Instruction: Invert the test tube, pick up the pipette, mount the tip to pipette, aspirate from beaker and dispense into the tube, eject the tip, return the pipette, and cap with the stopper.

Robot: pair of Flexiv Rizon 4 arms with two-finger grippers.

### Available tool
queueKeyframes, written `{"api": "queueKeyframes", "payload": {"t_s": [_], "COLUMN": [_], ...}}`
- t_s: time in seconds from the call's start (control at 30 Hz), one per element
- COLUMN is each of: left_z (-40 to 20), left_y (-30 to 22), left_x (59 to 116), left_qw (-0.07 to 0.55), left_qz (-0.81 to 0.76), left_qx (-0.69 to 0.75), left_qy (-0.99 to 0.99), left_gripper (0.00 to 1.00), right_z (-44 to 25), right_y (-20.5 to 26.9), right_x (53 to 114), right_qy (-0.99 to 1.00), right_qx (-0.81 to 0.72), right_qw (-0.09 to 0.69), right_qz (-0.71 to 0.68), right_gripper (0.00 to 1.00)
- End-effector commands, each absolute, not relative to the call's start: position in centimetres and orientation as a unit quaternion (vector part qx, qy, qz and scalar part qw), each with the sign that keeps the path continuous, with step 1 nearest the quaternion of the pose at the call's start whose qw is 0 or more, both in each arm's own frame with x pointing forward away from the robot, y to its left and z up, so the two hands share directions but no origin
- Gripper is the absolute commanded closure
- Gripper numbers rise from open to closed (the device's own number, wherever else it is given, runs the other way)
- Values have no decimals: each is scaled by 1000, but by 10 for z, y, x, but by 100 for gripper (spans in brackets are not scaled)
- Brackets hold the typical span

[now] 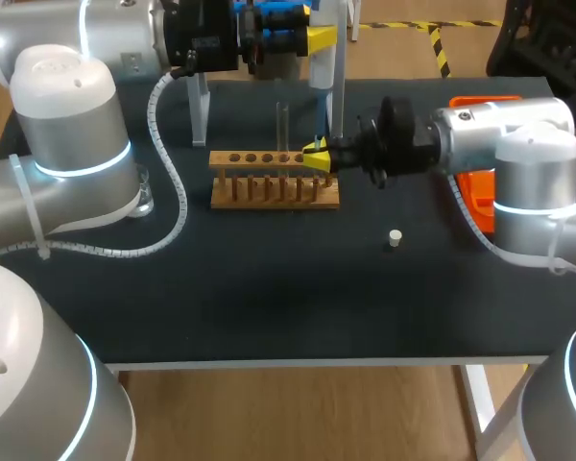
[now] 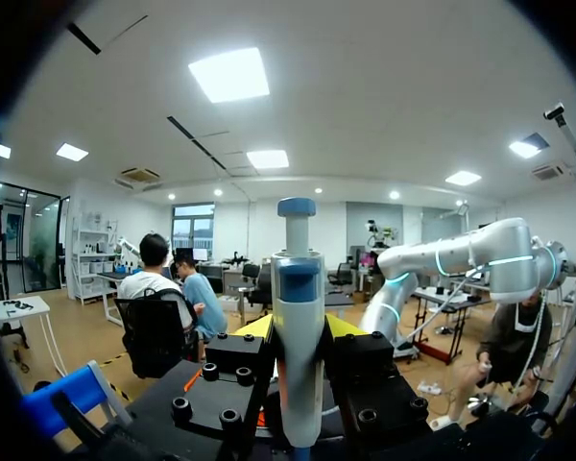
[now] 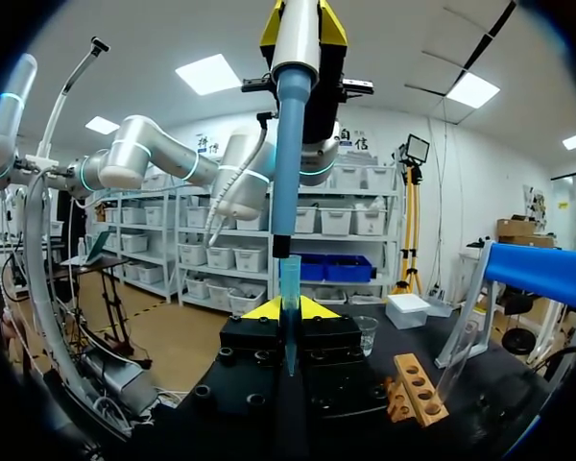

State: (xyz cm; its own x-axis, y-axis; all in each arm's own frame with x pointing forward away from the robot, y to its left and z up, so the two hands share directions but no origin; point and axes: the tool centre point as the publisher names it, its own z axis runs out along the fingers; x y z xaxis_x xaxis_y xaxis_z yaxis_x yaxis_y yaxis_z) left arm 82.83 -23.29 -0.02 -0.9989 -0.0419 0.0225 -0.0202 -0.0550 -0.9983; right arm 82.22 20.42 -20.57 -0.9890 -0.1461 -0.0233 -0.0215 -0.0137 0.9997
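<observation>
The head camera looks down from behind over the whole surface (image 1: 269, 298). Each wrist camera sits close, looking outward. Both share the pipette (image 2: 298, 307), between the left fingers (image 2: 254, 327), above the tip (image 3: 290, 288) in the right fingers (image 3: 269, 309).

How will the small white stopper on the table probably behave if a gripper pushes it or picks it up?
The stopper looks tiny, so probably light and easily shoved across the table. It seems round, so once tipped it may roll. Its small size could let it slip from a grip.

Black table (image 1: 269, 307), wood floor (image 1: 298, 413) — bright ceiling panels (image 2: 229, 74)
</observation>
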Motion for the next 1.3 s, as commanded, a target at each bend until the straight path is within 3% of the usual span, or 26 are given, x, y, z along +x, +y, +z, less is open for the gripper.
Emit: {"api": "queueKeyframes", "payload": {"t_s": [0.03, 1.3], "left_z": [-3, -3], "left_y": [-233, -233], "left_x": [829, 829], "left_qw": [7, 7], "left_qz": [-727, -727], "left_qx": [-22, -22], "left_qy": [687, 687], "left_gripper": [100, 100], "right_z": [-202, -192], "right_y": [202, 202], "right_x": [820, 822], "right_qy": [-701, -703], "right_qx": [61, 67], "right_qw": [43, 40], "right_qz": [-709, -707], "right_gripper": [100, 100]}}
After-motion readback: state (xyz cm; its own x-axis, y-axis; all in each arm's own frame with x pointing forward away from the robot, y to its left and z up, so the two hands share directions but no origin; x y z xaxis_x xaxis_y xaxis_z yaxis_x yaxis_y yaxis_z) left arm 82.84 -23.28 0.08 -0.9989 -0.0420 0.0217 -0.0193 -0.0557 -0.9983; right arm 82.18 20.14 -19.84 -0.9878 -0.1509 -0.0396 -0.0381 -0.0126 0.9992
